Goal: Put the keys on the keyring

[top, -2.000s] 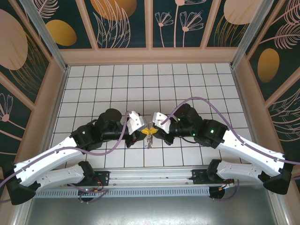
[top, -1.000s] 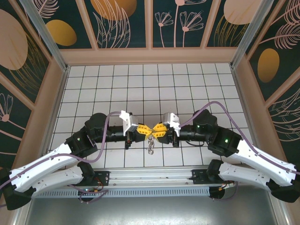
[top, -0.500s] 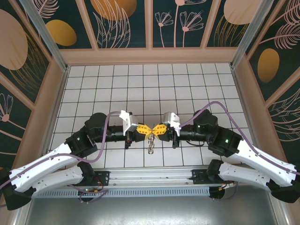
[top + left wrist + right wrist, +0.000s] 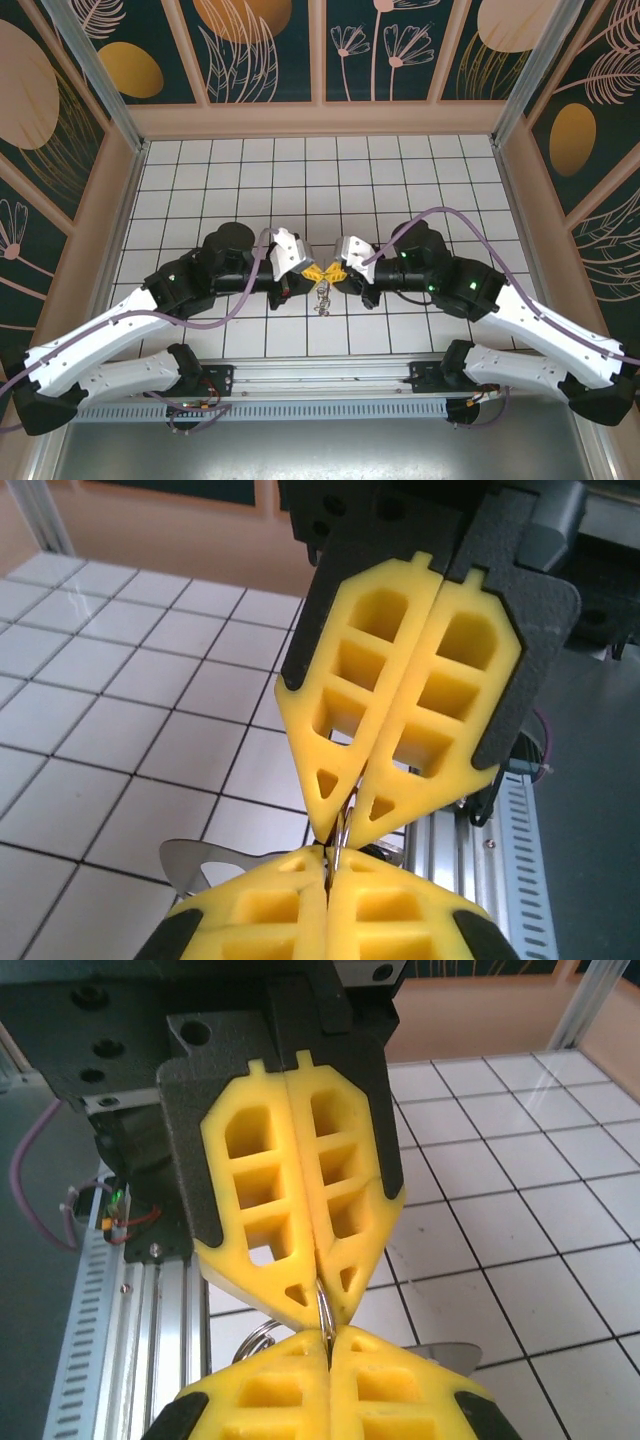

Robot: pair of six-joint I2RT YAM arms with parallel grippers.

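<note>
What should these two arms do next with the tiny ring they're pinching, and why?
Probably a slight pull apart to spread the ring open. The left gripper and right gripper meet tip to tip, jaws shut on the thin keyring, with the keys dangling beneath.

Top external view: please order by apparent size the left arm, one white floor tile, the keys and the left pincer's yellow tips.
1. left arm
2. floor tile
3. keys and the yellow tips of the left pincer: they look about alike there, so I leave them unranked.
</note>
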